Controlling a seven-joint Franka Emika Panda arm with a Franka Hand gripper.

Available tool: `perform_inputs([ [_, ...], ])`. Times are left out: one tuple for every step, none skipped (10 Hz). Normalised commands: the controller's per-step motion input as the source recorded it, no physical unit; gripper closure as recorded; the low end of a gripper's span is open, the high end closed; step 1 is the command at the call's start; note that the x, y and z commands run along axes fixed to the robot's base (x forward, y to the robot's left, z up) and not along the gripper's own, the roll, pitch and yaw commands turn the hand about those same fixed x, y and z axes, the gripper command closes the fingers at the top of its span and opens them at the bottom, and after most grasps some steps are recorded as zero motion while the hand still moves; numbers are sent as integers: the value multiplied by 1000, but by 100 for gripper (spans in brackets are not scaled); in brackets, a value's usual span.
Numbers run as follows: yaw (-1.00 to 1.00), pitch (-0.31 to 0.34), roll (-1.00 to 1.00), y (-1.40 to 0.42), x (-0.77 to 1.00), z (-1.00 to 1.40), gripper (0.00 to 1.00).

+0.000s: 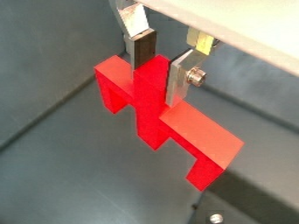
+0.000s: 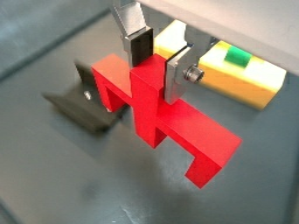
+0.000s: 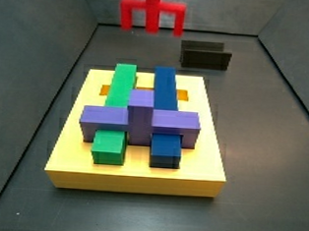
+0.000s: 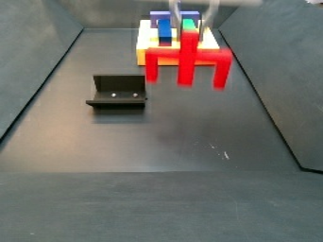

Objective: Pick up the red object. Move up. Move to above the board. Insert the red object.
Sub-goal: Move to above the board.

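**Red object in the gripper, off the bench**

Red object fills both wrist views for me, its central stem clamped between the gripper's two silver fingers, dark pads pressed on either side of the stem. So the gripper is closed on the piece, which hangs directly under it with the bar and two short legs pointing away below. In a side view I see the red object hanging clear of the dark bench, legs down, with the board behind it. I have the fixture standing on the bench off to one side, well apart. From the opposite side view, the board sits near the camera and the red object floats far beyond it, near the fixture.
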Motion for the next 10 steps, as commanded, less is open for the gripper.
perform_inputs([
  [-3,10,-15,-10,-53,1400,100],
  [-2,12,-29,7,17,1400,100],
  [-6,62,-45,8,54,755,100],
  [-6,71,-54,5,43,306,100],
  [540,299,12,-1400,93,210,100],
  [495,294,66,-1400,86,201,100],
  [365,246,106,-1400,91,208,100],
  [188,166,35,-1400,102,208,100],
  [131,141,21,-1400,109,207,100],
  [51,124,12,-1400,130,215,100],
])
